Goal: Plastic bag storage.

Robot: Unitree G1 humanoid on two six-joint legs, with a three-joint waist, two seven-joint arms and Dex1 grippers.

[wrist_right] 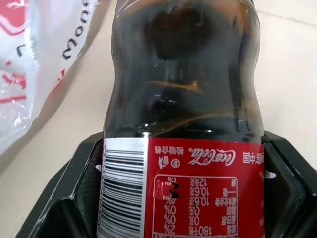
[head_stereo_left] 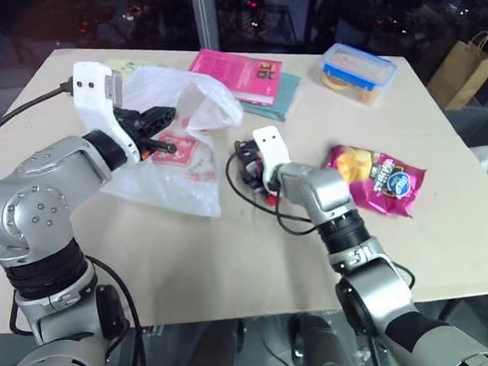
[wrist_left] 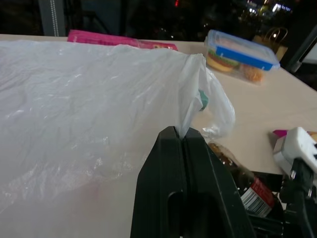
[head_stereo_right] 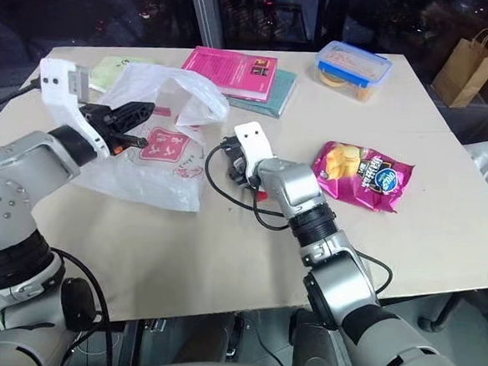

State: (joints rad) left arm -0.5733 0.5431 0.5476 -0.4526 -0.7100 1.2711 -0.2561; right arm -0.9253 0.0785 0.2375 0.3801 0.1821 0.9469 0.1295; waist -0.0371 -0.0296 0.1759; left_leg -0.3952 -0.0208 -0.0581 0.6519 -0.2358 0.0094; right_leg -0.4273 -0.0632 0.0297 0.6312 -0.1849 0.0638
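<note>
On the left half of the pale beige counter [head_stereo_left: 247, 259] lies the thin, crinkly, translucent white plastic bag [head_stereo_left: 179, 157] with red printed squares on its side. The left claw [head_stereo_right: 139, 124] is raised above the counter with its black fingers [wrist_left: 171, 168] clenched on a twisted fold of the bag's upper edge, so that edge is lifted while the rest of the bag sags down to the surface and spreads toward the near side. The bag's mouth faces the middle of the counter, with a loose handle loop [wrist_left: 218, 106] drooping beside the pinched fold.

Just beside the bag's open side, the right claw [head_stereo_right: 238, 167] holds a dark cola bottle [wrist_right: 183, 124] of clear plastic with a red label; the bottle sits between the two black fingers [wrist_right: 69, 198], which stand either side of the label and touch it. The bottle lies low over the counter, near the bag's edge but outside it.

At the far side of the counter stands a clear rectangular plastic food box with a blue lid [head_stereo_left: 357, 71], shut, with yellowish food inside. A magenta book [head_stereo_left: 235, 73] lies on a teal one [head_stereo_left: 279, 97] behind the bag. A shiny magenta chips packet [head_stereo_left: 378, 180] lies flat to the right of the right arm. Beyond the far right corner, off the counter, a brown paper bag with handles [head_stereo_left: 465, 69] stands upright.
</note>
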